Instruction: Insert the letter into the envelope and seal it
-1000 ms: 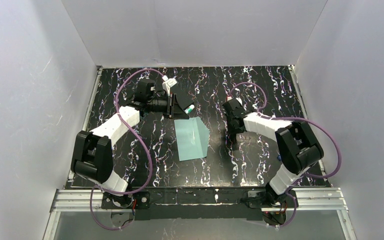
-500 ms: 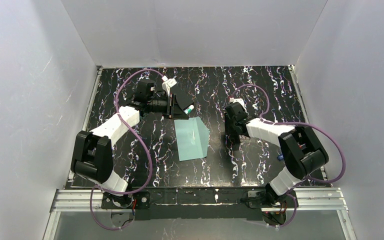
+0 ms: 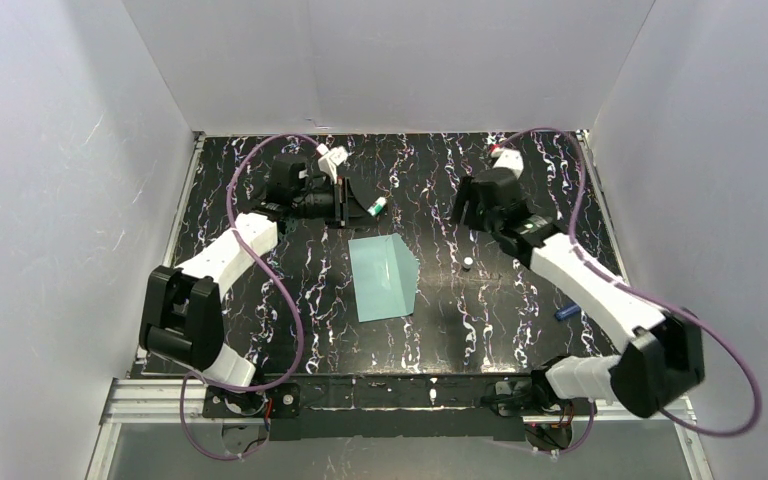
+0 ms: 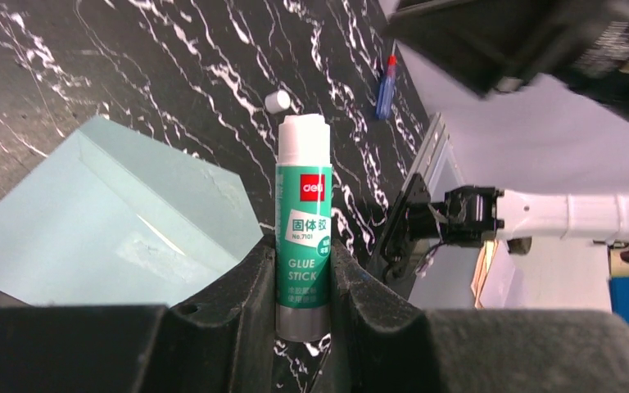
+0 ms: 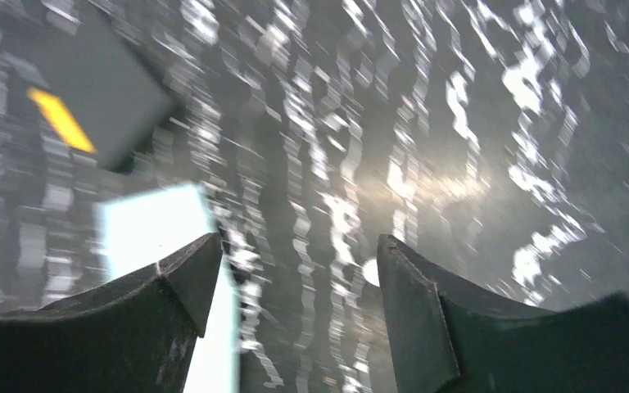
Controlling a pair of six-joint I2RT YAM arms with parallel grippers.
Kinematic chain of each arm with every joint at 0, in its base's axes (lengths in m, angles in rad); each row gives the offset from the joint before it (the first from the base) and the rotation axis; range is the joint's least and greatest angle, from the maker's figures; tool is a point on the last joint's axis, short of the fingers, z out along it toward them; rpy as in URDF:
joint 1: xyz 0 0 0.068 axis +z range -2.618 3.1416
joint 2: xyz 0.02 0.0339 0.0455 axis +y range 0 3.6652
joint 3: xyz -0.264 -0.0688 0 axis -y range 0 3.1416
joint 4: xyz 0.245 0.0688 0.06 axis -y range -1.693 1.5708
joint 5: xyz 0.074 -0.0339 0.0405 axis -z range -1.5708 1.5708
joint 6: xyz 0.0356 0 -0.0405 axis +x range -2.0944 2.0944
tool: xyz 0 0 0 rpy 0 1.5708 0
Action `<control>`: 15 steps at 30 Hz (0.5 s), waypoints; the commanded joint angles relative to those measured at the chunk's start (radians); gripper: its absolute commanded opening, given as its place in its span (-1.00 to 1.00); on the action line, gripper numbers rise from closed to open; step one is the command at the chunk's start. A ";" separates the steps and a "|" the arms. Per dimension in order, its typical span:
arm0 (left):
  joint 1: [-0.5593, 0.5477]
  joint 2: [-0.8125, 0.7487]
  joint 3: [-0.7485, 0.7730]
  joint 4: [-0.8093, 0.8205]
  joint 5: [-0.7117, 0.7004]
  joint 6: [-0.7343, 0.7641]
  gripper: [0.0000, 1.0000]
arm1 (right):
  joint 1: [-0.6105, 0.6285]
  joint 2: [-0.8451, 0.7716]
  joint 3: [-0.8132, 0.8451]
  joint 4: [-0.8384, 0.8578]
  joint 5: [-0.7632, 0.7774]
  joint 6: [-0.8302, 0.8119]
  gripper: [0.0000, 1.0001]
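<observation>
2 strays right of envelope (image 3: 385,282): white cap (image 3: 468,263), blue pen (image 3: 566,311).

The counter (image 3: 500,330) was black, veined white. A pale teal envelope (image 3: 382,278) lay near its middle; a small white cap (image 3: 468,263) and blue pen (image 3: 566,311) lay rightward.

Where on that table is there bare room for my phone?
Bare black marbled table runs between the pale teal paper envelope and the near edge, and at the far middle between the left gripper, holding a green glue stick, and the open right gripper. Right of the envelope is crowded: small white cap, blue pen, right arm.
</observation>
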 commanded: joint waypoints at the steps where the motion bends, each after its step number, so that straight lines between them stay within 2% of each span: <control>1: -0.012 -0.058 0.089 0.084 -0.062 -0.094 -1.00 | -0.003 -0.094 0.062 0.213 -0.228 0.086 0.58; 4: -0.017 -0.048 0.145 0.086 -0.068 -0.118 -1.00 | -0.002 -0.073 0.046 0.451 -0.451 0.235 0.64; 6: -0.017 -0.039 0.181 0.087 -0.069 -0.145 -1.00 | 0.001 -0.039 0.034 0.609 -0.525 0.362 0.66; 10: -0.020 -0.038 0.216 0.097 -0.067 -0.191 -1.00 | 0.008 0.023 0.010 0.847 -0.569 0.520 0.70; 15: -0.032 -0.065 0.197 0.107 -0.083 -0.218 -1.00 | 0.019 0.095 0.071 0.927 -0.610 0.602 0.70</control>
